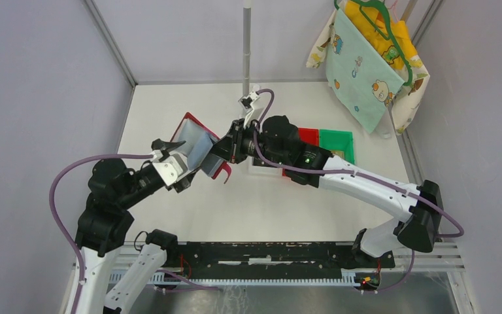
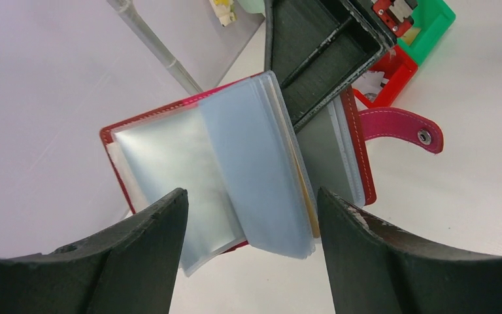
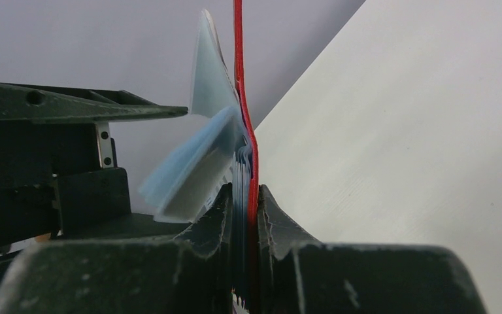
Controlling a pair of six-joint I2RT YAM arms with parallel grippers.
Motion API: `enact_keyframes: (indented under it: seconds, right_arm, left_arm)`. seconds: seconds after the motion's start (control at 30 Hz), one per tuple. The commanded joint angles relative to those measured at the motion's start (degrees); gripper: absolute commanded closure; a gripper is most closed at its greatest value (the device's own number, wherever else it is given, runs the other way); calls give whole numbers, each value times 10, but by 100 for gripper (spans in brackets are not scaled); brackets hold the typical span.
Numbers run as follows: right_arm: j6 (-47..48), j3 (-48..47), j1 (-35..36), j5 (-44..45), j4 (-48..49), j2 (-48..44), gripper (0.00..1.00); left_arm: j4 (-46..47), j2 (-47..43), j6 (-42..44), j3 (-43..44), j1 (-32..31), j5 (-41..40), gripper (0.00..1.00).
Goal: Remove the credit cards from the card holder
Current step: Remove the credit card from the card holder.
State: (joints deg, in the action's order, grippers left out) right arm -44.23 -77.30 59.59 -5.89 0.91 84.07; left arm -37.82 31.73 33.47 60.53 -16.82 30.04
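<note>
Glossy red folding card holder (image 1: 199, 147), hanging above the white table (image 1: 281, 203), left of centre: right gripper (image 3: 251, 209) is clamping its cover, left gripper (image 2: 251, 193) is gaping around the fanned sleeves, advisably pinching one thin tan credit card (image 2: 305, 196) alone.

White arm links (image 1: 366, 186) with black joints (image 1: 108, 190), looping purple cables (image 1: 117, 156), a green wrist light (image 1: 308, 157), scuffed matte-black claw fingers (image 2: 137, 261).

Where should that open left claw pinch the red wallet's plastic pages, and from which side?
Probably the free end of the fanned pockets, coming from the side opposite the right gripper, which clamps the card holder by its red cover. The open left gripper straddles them, flat faces toward its fingers.
</note>
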Motion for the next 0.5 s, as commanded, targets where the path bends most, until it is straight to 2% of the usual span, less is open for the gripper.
enact_keyframes:
  seconds: [0.0, 0.47]
  right_arm:
    - [12, 10, 4, -6, 53, -38, 100]
    - [27, 51, 4, -19, 99, -74, 100]
  left_arm:
    - [-2, 1, 26, 36, 0, -5, 23]
    - [-23, 12, 21, 49, 1, -2, 26]
